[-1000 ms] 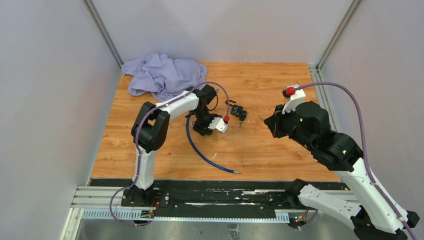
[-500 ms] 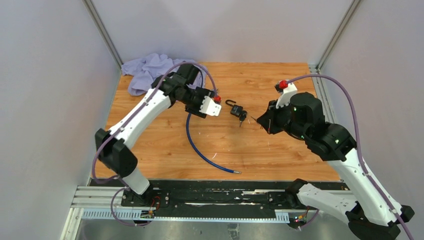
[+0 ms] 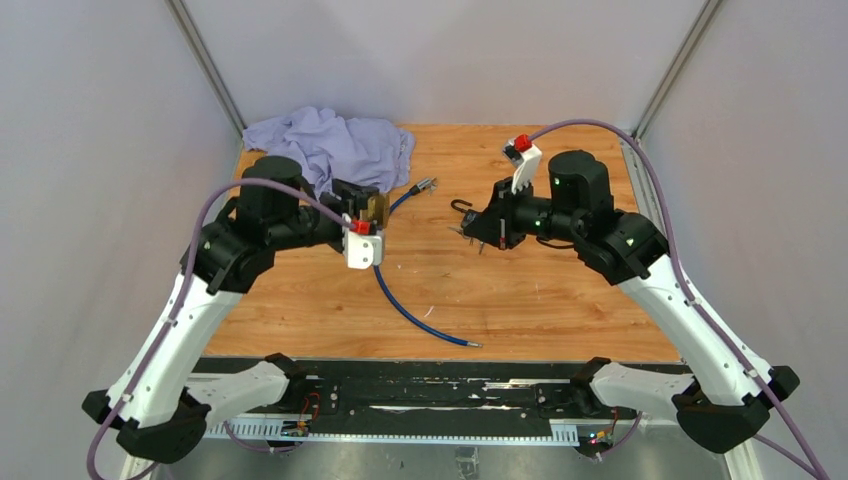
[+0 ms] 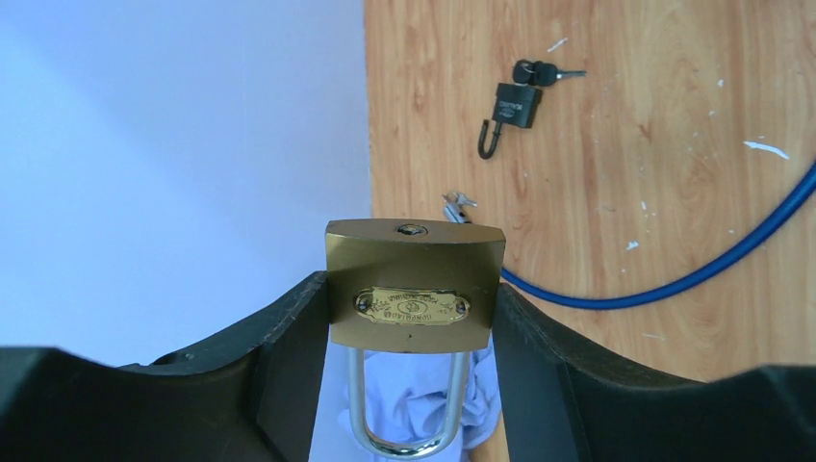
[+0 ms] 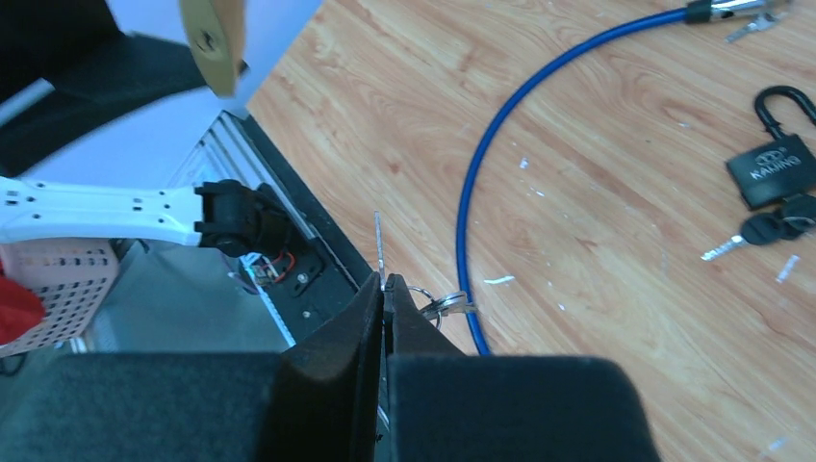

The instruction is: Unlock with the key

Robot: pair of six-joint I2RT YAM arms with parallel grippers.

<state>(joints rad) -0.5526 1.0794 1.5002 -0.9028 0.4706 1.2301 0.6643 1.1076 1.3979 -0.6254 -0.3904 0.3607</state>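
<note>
The left gripper (image 3: 372, 212) holds a brass padlock (image 4: 414, 265) up in the air over the left side of the table (image 3: 560, 300), just near of the purple cloth (image 3: 330, 145). Its two fingers are partly open and press on the two sides of the lock. The keyhole end points away from the wrist and the silver loop points back toward it. The right gripper (image 5: 383, 289) is over the middle of the table and points left at the brass lock. Its fingers are squeezed tight on a thin key (image 5: 378, 241), and a key ring (image 5: 438, 303) hangs beside it. The key and the brass lock are well apart. A black padlock (image 4: 517, 104) lies flat on the table under the right gripper, and its hook looks open. A blue cable (image 3: 400, 300) curves across the wood between the arms.
</note>
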